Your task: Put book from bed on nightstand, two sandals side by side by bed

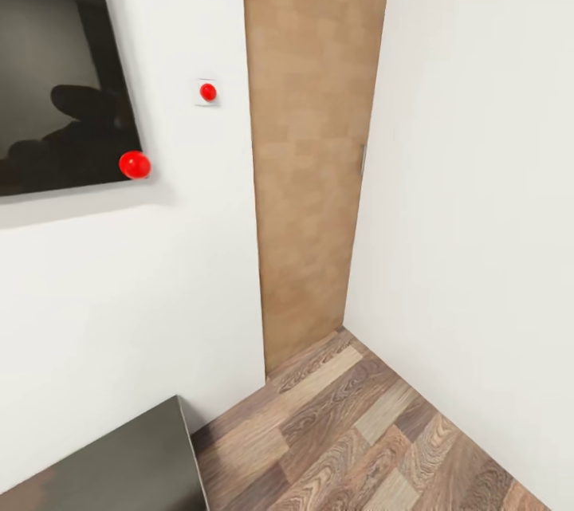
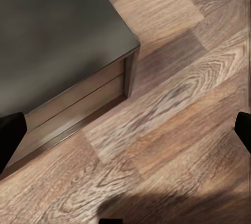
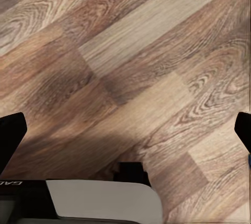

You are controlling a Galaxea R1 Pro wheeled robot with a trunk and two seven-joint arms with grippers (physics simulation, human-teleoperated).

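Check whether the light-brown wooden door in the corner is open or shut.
Shut, as far as shows: the light-brown wooden door fills its gap between the white walls, with no room visible past it. Its top is out of frame.

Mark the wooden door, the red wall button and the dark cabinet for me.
wooden door (image 1: 311, 152), head view, middle of its panel
red wall button (image 1: 208, 92), head view, button centre
dark cabinet (image 2: 52, 30), left wrist view, glossy top

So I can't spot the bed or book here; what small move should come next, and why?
Probably turn the base away from this corner to look for the bed. The head view faces white walls, a wooden door and a dark cabinet; both wrist views look down on plank floor, fingertips wide apart, holding nothing.
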